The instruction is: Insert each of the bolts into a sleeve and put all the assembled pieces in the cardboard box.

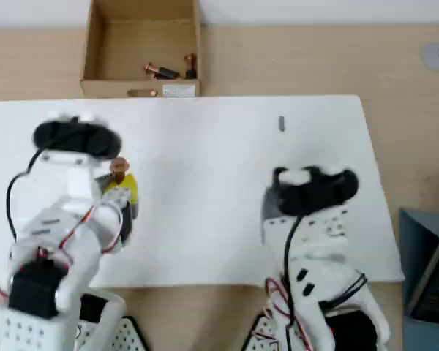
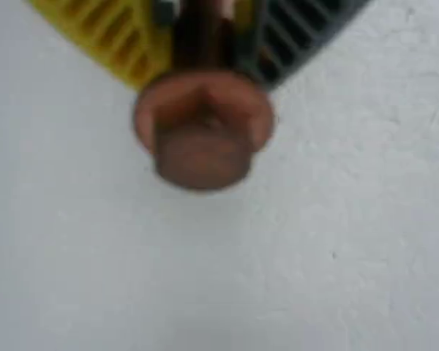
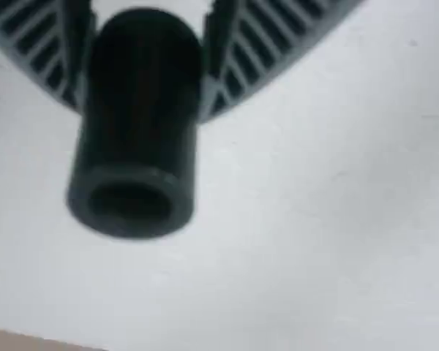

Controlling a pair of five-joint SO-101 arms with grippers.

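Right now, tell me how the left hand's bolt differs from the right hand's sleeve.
The bolt is copper-coloured; the sleeve is black. The bolt ends in a solid flanged head, while the sleeve ends in an open round hole. Both sit clamped, the bolt in the left hand, the sleeve in the right hand, over the white sheet.

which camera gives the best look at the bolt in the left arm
The left wrist view: the bolt is close up, head toward the camera, shaft clamped in the left pincer. The high view gives its small copper head beside the yellow finger.
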